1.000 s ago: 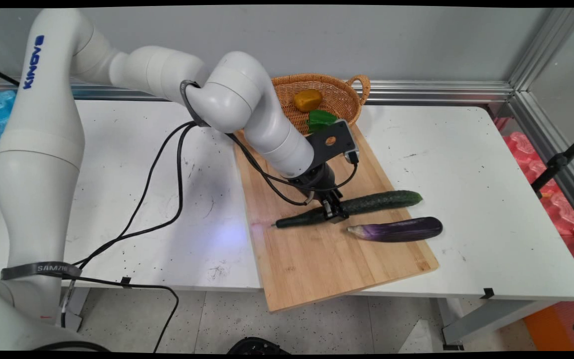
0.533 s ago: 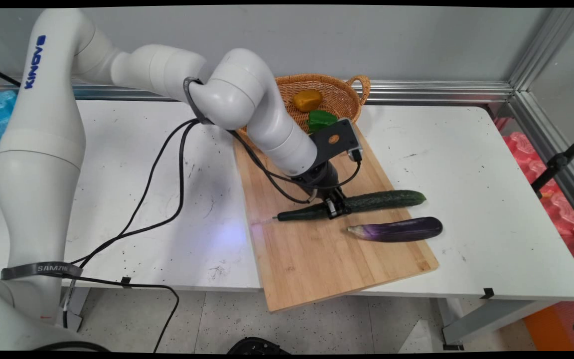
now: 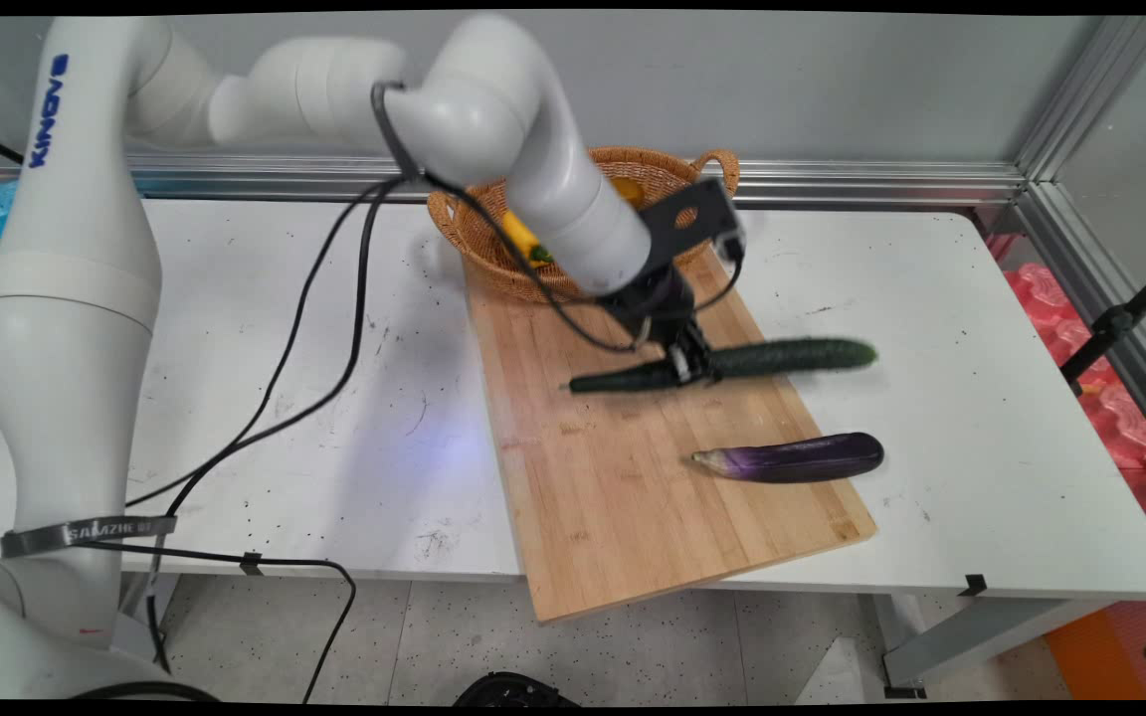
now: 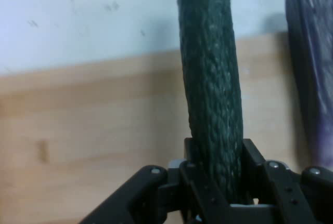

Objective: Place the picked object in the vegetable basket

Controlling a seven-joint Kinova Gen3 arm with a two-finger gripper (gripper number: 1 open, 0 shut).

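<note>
Gripper clamped on cucumber near mid-length, held level above cutting board. Eggplant lies nearer. Risk: the long cucumber pivots or slips in the narrow grip.

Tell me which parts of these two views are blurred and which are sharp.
Main view: the cucumber and gripper are motion-smeared, while the eggplant and cutting board are crisp. Hand view: the cucumber's bumpy skin reads clearly between the jaws; the eggplant at right is soft.
</note>
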